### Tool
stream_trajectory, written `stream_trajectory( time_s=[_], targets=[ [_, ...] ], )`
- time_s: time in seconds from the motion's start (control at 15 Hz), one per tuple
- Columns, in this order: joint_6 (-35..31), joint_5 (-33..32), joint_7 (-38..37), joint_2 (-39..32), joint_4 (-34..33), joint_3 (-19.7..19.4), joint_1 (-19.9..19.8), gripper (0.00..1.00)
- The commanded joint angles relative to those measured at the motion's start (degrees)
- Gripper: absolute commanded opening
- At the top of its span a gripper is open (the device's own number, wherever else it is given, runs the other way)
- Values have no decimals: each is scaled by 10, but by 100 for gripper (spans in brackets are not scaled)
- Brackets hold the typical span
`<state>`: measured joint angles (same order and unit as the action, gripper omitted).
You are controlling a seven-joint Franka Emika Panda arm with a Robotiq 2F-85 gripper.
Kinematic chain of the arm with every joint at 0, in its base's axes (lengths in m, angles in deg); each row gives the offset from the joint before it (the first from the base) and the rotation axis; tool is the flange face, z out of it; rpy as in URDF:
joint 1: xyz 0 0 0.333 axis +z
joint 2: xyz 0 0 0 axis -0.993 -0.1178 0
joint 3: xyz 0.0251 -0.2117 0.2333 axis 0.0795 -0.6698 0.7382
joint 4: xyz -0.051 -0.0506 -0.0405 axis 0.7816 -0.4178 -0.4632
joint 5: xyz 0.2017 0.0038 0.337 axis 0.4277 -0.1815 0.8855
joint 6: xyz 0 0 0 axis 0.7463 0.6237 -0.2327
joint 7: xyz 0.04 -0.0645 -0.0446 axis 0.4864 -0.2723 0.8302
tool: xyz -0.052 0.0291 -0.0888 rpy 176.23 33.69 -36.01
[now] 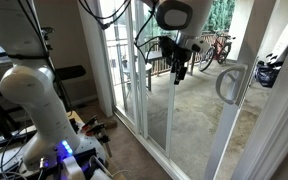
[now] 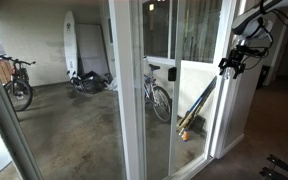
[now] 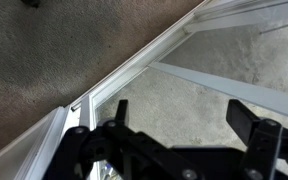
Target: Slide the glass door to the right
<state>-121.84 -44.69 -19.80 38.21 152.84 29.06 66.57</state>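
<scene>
The glass door (image 1: 199,115) is a tall clear panel in a narrow white frame, with a curved loop handle (image 1: 229,83) on its right vertical edge. My gripper (image 1: 177,62) hangs in front of the glass at upper height, left of the handle and apart from it. In an exterior view the gripper (image 2: 232,62) is close to a white-framed glass panel (image 2: 199,100); the handle does not show there. In the wrist view my fingers (image 3: 181,115) are open and empty. They point down over the white floor track (image 3: 134,70) between carpet and concrete.
The white robot arm and base (image 1: 39,105) stand on a raised platform, with cables (image 1: 94,128) on it. Dark equipment (image 1: 4,100) is behind the arm. Outside the glass are two bicycles (image 2: 159,98) and a surfboard (image 2: 72,45). A fixed white frame post (image 2: 126,90) stands beside the door.
</scene>
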Motion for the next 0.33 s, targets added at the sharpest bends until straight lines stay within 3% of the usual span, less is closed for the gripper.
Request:
stream_trajectory(
  time_s=[0.0,0.27],
  targets=[
    [-3,-2,0,8,8,-1,6,100],
    [-5,-3,0,18,18,-3,6,100]
  ],
)
